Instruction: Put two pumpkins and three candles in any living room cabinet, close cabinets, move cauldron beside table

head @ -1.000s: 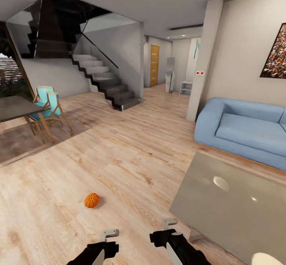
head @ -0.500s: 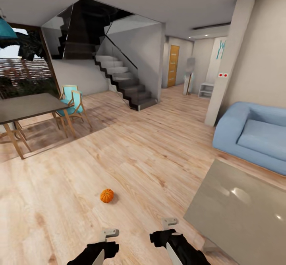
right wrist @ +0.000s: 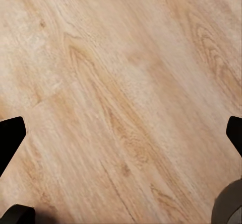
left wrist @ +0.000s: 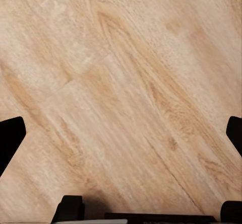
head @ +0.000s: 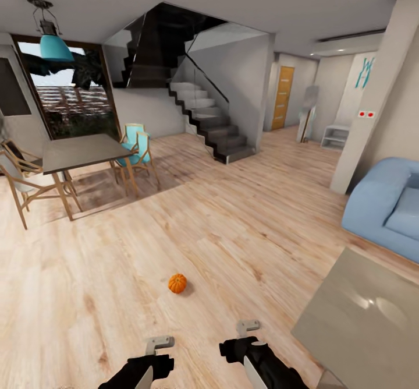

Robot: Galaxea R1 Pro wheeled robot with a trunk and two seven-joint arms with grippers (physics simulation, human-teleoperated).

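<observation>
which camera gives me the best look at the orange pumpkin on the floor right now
The head view: the pumpkin sits whole on the wood floor, ahead of both arms. Both wrist views look down at bare floor planks between open fingers, with no pumpkin in them.

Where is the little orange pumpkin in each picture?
Head view: the pumpkin sits on the wood floor, low and a bit left of the middle, ahead of the two pincers.
Left wrist view: not in it; floor planks between the open pincer fingers.
Right wrist view: not in it; the same planks.
Shared landmark: the light wood floor.
</observation>
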